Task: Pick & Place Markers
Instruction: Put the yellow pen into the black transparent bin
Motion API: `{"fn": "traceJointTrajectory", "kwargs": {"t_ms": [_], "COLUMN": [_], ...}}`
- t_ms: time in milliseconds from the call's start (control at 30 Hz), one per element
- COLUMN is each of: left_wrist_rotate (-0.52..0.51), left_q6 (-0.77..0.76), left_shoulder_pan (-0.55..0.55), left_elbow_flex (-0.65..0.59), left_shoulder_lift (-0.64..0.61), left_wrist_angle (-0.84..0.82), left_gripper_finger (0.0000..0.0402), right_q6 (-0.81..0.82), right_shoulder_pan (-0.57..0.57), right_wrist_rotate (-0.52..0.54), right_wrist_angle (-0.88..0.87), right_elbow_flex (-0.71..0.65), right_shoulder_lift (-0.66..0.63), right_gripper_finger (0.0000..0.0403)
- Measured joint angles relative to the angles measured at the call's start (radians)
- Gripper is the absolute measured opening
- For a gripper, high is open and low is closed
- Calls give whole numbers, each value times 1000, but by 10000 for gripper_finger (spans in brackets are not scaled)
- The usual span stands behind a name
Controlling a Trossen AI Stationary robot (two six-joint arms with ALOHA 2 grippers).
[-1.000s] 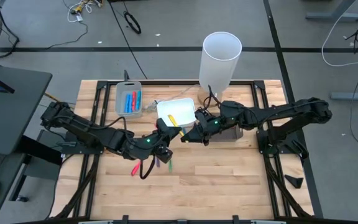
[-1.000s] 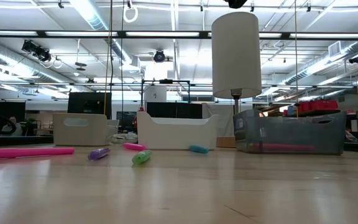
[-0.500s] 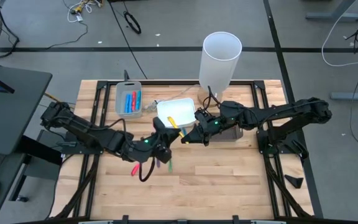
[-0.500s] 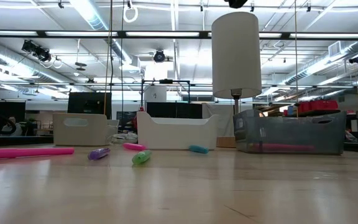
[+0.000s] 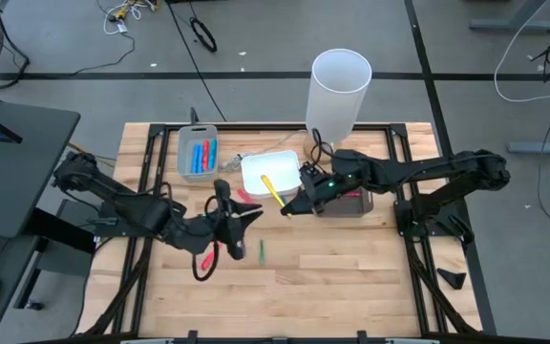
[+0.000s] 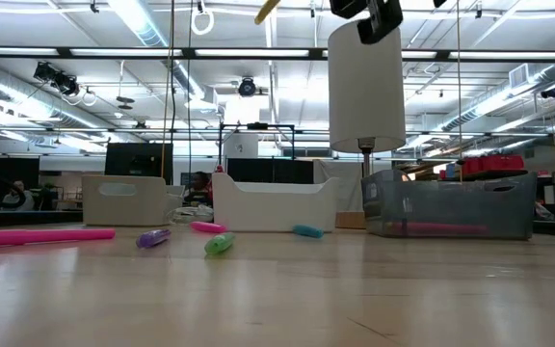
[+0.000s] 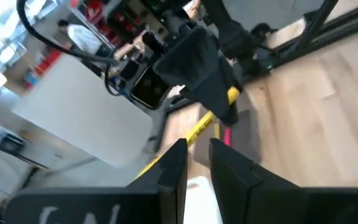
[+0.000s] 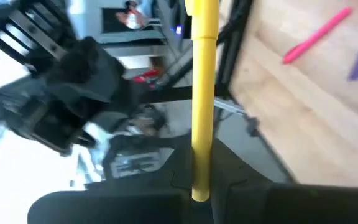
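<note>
My right gripper [image 5: 287,207] above white tray [image 5: 256,168], fingers pinching yellow marker [image 5: 273,190]; left gripper [image 5: 248,217] beside it over worktop [image 5: 351,268], fingers slightly apart, nothing between them; pink marker [image 5: 207,255], purple marker [image 5: 238,248], green marker [image 5: 262,250] lying on worktop below left arm.

Markers [image 5: 201,156] are held in the tray [image 5: 184,140] at the table's [image 5: 351,277] far left. Another tray [image 5: 256,164] is set just right of it, with a tall cylinder [image 5: 338,91] behind.

text: none legible | labels: none | brands: none | numbers: none | signs: none
</note>
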Motion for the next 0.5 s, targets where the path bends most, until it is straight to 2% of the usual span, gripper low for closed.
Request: {"fn": "traceJointTrajectory", "kwargs": {"t_ms": [233, 433, 500], "left_wrist_rotate": [127, 409, 473], "left_q6": [-315, -582, -645], "left_shoulder_pan": [0, 39, 56], "left_elbow_flex": [0, 0, 0], "left_shoulder_lift": [-20, -22, -22], "left_wrist_angle": [-142, -229, -246], "left_gripper_finger": [71, 71, 71], "right_q6": [-224, -454, -521], "right_shoulder_pan": [-25, -27, -27], "right_wrist_rotate": [-124, -230, -251], "right_wrist_angle": [-138, -227, -286], "right_elbow_flex": [0, 0, 0], "right_shoulder_lift": [0, 0, 0], "right_gripper_finger": [16, 16, 16]}}
